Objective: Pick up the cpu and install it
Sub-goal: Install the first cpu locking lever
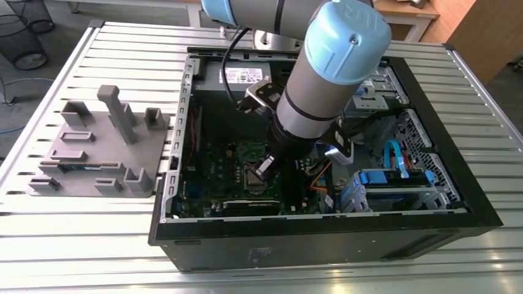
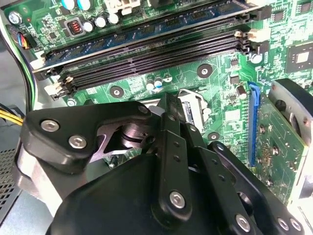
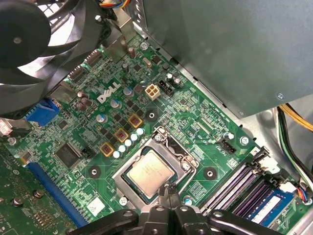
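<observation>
The cpu (image 3: pixel 150 172), a small silver square with a pale rim, lies flat in its socket (image 3: pixel 188 164) on the green motherboard (image 3: pixel 186 107) in the first wrist view. My gripper (image 3: pixel 169 192) hovers right at the chip's edge, its two black fingertips drawn together with nothing between them. From behind, in the second wrist view, the gripper (image 2: pixel 177 115) covers most of the socket (image 2: pixel 195 105). In the exterior view the gripper (image 1: pixel 264 166) reaches down into the open computer case (image 1: pixel 327 236) over the middle of the board.
A grey power supply box (image 3: pixel 225 49) and a black fan (image 3: pixel 34 44) flank the socket. Memory slots (image 2: pixel 146 54) run close beside it, and an upright card (image 2: pixel 279 147) stands nearby. A grey foam fixture (image 1: pixel 98 153) sits outside the case at the exterior view's left.
</observation>
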{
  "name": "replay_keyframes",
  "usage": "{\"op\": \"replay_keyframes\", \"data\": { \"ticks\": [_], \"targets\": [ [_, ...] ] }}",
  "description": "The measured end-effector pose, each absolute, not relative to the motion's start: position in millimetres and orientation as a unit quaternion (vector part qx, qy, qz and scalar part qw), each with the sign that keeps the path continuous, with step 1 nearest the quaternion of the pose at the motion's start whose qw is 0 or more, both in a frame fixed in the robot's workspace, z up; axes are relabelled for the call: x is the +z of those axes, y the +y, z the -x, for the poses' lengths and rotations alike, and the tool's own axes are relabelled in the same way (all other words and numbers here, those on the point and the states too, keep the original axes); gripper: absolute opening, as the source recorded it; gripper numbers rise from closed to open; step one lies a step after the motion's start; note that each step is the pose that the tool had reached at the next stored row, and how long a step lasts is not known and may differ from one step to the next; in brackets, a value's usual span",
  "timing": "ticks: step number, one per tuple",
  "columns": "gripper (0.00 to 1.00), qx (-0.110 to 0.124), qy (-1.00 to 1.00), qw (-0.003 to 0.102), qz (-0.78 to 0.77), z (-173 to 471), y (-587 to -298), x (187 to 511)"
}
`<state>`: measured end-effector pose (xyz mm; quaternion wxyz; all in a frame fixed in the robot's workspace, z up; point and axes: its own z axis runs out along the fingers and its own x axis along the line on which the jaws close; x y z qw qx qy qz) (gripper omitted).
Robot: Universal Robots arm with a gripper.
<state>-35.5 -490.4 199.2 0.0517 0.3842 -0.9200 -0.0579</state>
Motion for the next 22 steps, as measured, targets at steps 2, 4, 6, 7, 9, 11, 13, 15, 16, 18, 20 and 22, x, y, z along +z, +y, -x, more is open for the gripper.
{"op": "replay_keyframes", "data": {
  "ticks": [2, 4, 6, 7, 9, 11, 13, 15, 16, 18, 20, 22],
  "targets": [
    [0.11, -0.054, -0.923, 0.053, -0.377, 35.6, -490.3, 199.2],
    [0.11, -0.051, -0.928, 0.054, -0.366, 35.5, -490.4, 199.3],
    [0.11, -0.048, -0.932, 0.055, -0.355, 35.5, -490.4, 199.3],
    [0.11, -0.046, -0.934, 0.055, -0.349, 35.5, -490.4, 199.3],
    [0.11, -0.044, -0.938, 0.056, -0.340, 35.5, -490.4, 199.3],
    [0.11, -0.042, -0.940, 0.056, -0.334, 35.5, -490.3, 199.4],
    [0.11, -0.035, -0.943, 0.058, -0.326, 35.5, -490.2, 199.3],
    [0.11, -0.029, -0.946, 0.060, -0.317, 35.4, -490.3, 199.5],
    [0.11, -0.029, -0.947, 0.061, -0.316, 35.5, -490.2, 199.6],
    [0.11, -0.029, -0.947, 0.060, -0.315, 35.9, -490.2, 199.5],
    [0.11, -0.029, -0.947, 0.060, -0.315, 36.2, -489.9, 198.9],
    [0.11, -0.029, -0.947, 0.060, -0.315, 36.5, -489.6, 198.0]
  ]
}}
